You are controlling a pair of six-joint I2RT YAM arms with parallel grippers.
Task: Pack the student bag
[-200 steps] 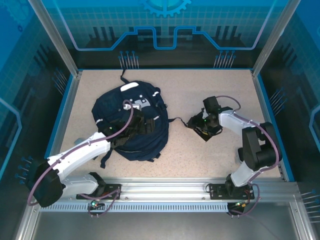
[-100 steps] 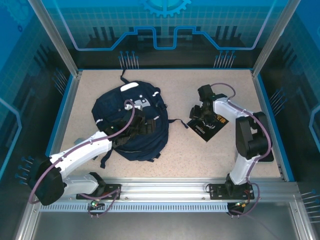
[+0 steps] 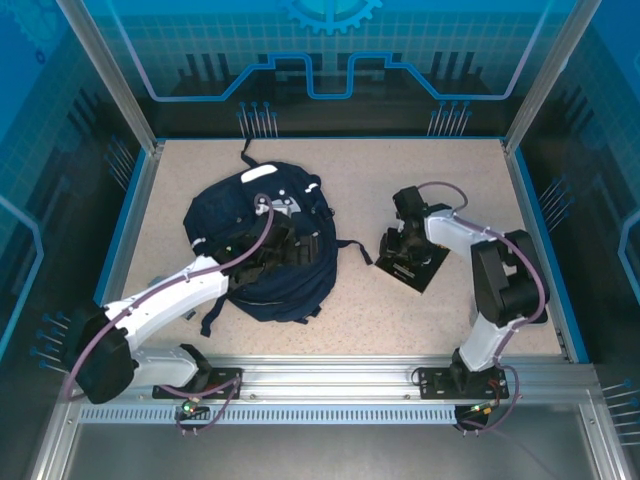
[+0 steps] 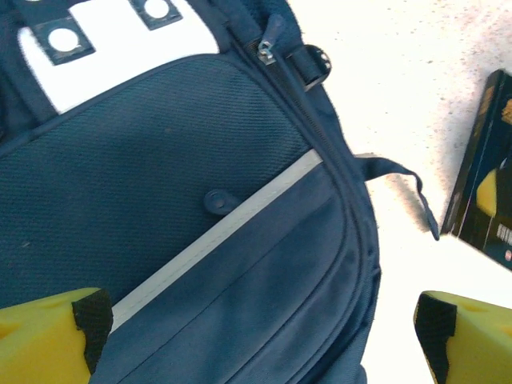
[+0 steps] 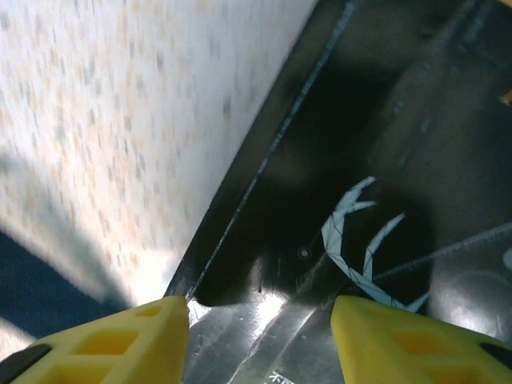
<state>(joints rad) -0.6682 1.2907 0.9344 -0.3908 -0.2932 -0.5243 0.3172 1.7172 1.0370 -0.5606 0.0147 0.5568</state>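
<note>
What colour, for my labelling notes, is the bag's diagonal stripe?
Pale grey-white stripe on the navy student bag; left wrist view.

bright, even light — right wrist view blurred

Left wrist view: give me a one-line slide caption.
Open left pincer above the student bag and its white stripe, a dark book on the table beside it.

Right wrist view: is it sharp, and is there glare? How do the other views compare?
Right wrist view: the table is smeared and soft, with a bright glare patch on the glossy black book near the bottom edge. Left wrist view: the student bag is sharp, the table beside it washed out white. Top external view: even light, sharp.
</note>
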